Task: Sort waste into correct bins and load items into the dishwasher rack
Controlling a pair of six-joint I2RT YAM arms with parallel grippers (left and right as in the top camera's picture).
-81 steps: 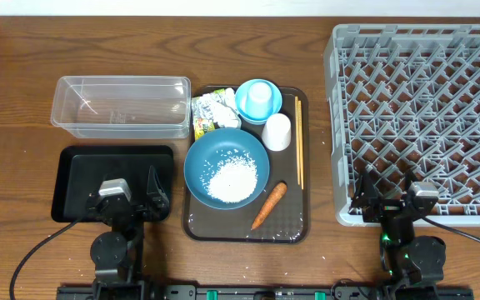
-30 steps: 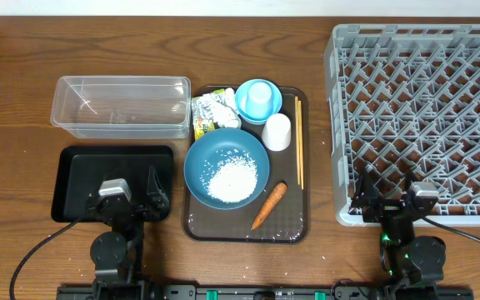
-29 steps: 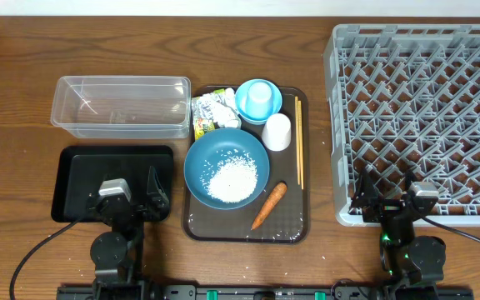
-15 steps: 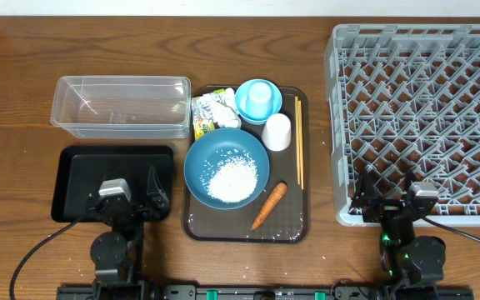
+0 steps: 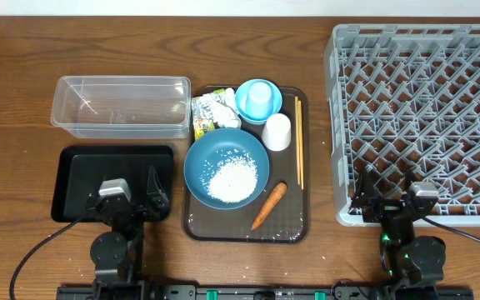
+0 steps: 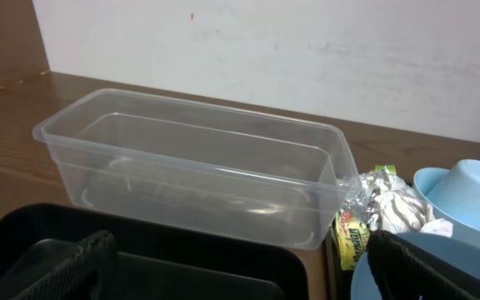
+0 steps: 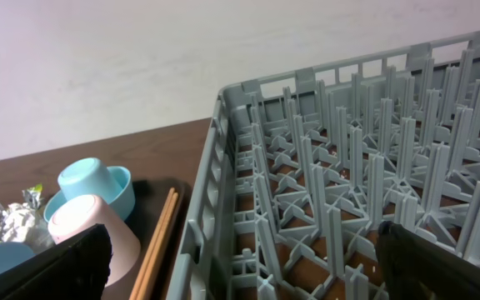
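No change over the last few seconds: both arms parked, nothing picked up, so the task hasn't started.

Layout, relative to the brown serving tray (image 5: 223,223):
- dark-blue bowl (image 5: 215,154) on its middle, rice (image 5: 232,177) piled inside
- carrot (image 5: 268,205) on its near-right part, just beside the bowl
- tissue (image 5: 217,103) and wrapper (image 5: 203,126) on its far-left corner
- light-blue bowl (image 5: 258,100) on its far edge, pale cup (image 5: 277,131) upside down just nearer
- chopsticks (image 5: 298,142) along its right edge
- clear tub (image 5: 63,107) to its left at the far end, black tray (image 5: 69,167) to its left at the near end
- rack (image 5: 334,125) to its right, no dishes in it

Left hand (image 5: 132,198) sits over the black tray's near edge, left of the serving tray. Its fingers are spread wide and hold nothing. Right hand (image 5: 390,202) is well to the right of the serving tray, at the rack's near edge, also spread and empty.

My read: all waste is unsorted and all dishes unloaded. Tissue and wrapper look like the easiest first pick for the left arm, being nearest the bins. The rice needs the bowl tipped before the bowl can go in the rack.
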